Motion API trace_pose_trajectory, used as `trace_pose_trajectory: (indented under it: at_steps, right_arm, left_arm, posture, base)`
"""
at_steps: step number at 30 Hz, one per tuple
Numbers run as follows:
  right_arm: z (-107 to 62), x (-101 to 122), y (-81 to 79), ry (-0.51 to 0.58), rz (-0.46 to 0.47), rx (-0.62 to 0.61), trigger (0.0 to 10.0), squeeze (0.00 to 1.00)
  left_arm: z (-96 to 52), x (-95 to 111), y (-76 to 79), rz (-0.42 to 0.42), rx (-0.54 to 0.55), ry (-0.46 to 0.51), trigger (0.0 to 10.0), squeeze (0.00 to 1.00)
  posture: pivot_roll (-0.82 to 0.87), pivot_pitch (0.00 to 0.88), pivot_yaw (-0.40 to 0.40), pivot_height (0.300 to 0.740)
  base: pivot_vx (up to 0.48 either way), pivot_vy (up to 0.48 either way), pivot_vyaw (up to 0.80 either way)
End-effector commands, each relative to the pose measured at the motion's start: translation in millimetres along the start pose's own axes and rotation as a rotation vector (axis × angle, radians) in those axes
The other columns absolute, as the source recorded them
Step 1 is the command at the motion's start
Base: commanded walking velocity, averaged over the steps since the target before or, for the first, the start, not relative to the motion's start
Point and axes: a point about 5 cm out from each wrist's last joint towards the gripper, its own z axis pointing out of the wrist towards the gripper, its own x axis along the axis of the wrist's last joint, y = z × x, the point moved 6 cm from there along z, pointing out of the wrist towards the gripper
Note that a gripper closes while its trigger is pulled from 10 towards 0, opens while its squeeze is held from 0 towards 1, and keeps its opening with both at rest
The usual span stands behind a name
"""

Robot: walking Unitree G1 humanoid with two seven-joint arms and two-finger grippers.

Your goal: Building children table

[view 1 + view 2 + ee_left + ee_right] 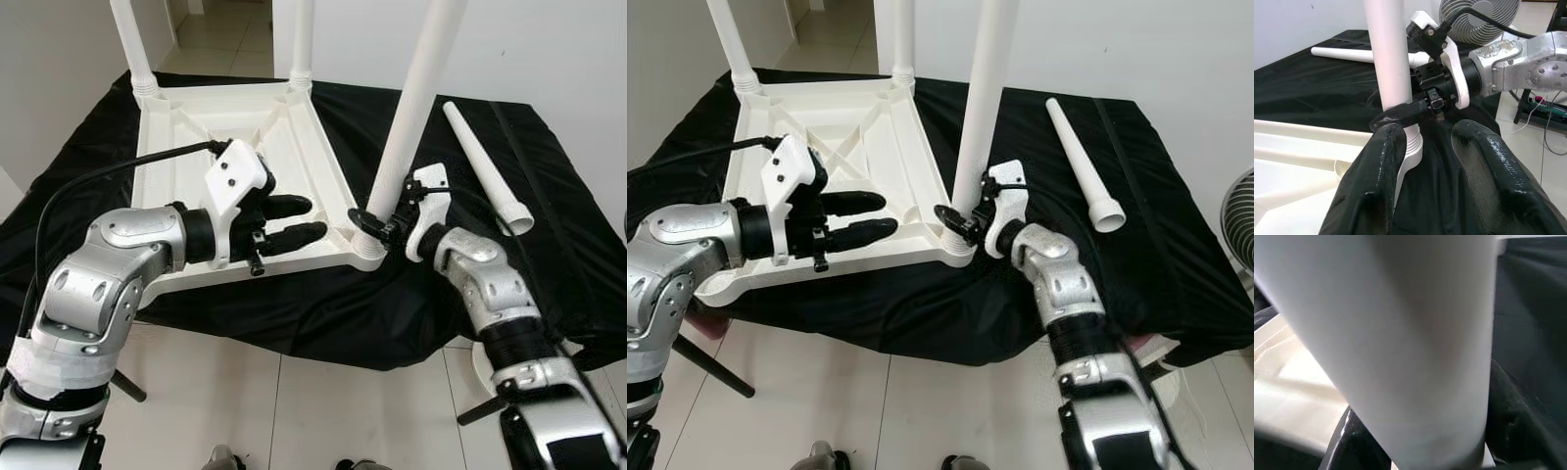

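While three legs (416, 108) stand fitted, one loose leg (485, 166), two grippers.

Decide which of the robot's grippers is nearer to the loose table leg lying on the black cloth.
The right. The right gripper clamps the base of an upright leg, just beside the loose leg. The left gripper rests farther away, over the upturned tabletop.

The white plastic tabletop (245, 147) lies upside down on black cloth with three white legs (416, 108) standing upright in its corner sockets, while a fourth tapered leg (485, 166) lies loose on the cloth nearby.
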Motion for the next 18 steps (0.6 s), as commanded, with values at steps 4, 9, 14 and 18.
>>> trace_pose_trajectory:
  at_steps: [4, 9, 14, 18]
  right_arm:
    - [-19.8, -57.2, 24.6, -0.202, 0.079, -0.300, 0.0, 0.00]
    - [-29.4, -65.6, 18.0, -0.203, 0.196, -0.491, 0.0, 0.00]
    - [-24.9, -55.8, 5.2, -0.153, 0.196, -0.517, 0.0, 0.00]
    - [-20.9, -39.1, -0.3, -0.097, 0.147, -0.473, 10.0, 0.00]
  left_arm:
    - [-0.7, 0.3, -3.2, -0.006, 0.051, -0.002, 10.0, 0.00]
    - [2.4, -6.6, -2.7, -0.016, 0.047, -0.037, 10.0, 0.00]
    - [5.9, -17.2, -14.1, -0.031, 0.107, -0.082, 10.0, 0.00]
    - [6.1, -18.0, -16.1, -0.031, 0.120, -0.086, 10.0, 0.00]
  posture:
    - [-0.01, 0.164, 0.012, 0.740]
    - [-0.01, 0.174, 0.020, 0.740]
    - [-0.01, 0.176, 0.019, 0.740]
    - [-0.01, 0.175, 0.017, 0.740]
  base:
    - [0.000, 0.000, 0.00]
    - [0.000, 0.000, 0.00]
    - [0.000, 0.000, 0.00]
    - [0.000, 0.000, 0.00]
